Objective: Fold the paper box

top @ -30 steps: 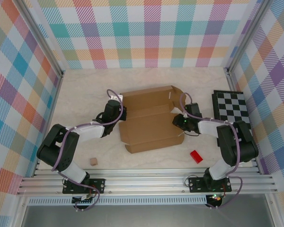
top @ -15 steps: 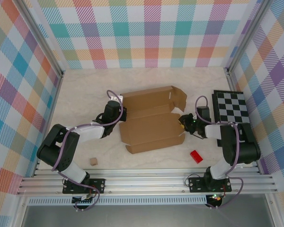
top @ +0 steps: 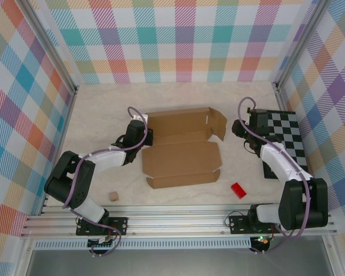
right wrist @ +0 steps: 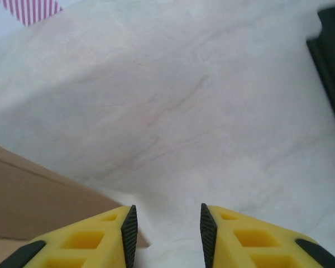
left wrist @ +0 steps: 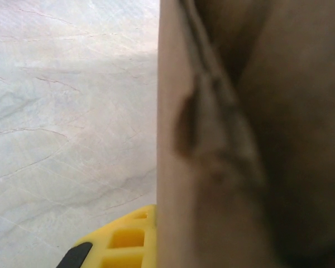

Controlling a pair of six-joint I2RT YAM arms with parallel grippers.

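The paper box [top: 183, 150] lies opened out in the middle of the table, a brown cardboard sheet with a raised back panel and a right flap. At its left edge my left gripper [top: 144, 134] is shut on the cardboard. In the left wrist view the paper box [left wrist: 240, 145] covers the right half, beside one yellow finger [left wrist: 120, 243] of the left gripper [left wrist: 156, 220]. My right gripper [top: 240, 126] hangs to the right of the box, apart from it. Its jaws [right wrist: 168, 230] stand open over bare table, with a corner of the paper box [right wrist: 33, 198] at the lower left.
A black-and-white checkered board [top: 283, 137] lies at the right, its dark edge [right wrist: 332, 61] close to the right gripper. A small red block [top: 238, 190] sits near the front right, a tiny tan cube [top: 112, 196] near the front left. Plaid walls enclose the table.
My right gripper has let go of the box's right side, opened and swung back to the right by the checkered board. The box's front panel has dropped flatter. The left gripper keeps its hold.
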